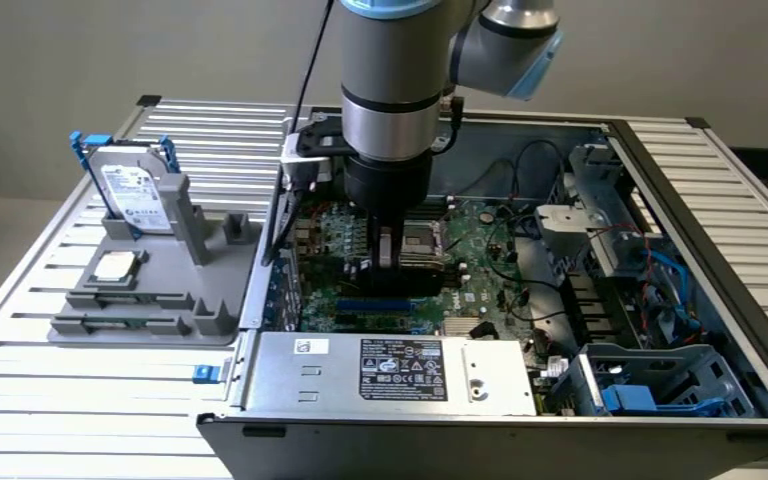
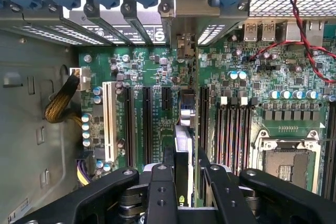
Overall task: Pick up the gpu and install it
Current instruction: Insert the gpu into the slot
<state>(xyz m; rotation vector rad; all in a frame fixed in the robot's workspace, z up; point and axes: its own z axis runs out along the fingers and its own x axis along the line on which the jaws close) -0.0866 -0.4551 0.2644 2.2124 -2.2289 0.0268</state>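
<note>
1. Where the wrist view looks down between the fingers (image 2: 160, 182), we see the gripper (image 2: 185, 156) partly closed and clamped on the gpu (image 2: 182, 132), held edge-on
2. We find the gpu over the green motherboard (image 2: 252, 93), in line with its long black slots (image 2: 147, 124); whether it touches one we cannot tell
3. We see the arm (image 1: 391, 80) reaching straight down into the open computer case (image 1: 491, 445)
4. At the exterior view's left, a hard drive (image 1: 131, 185) stands upright in a grey holder (image 1: 144, 310), well apart from the case

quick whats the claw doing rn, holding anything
Claw: closed on the gpu, which it holds edge-on over the motherboard.
</note>
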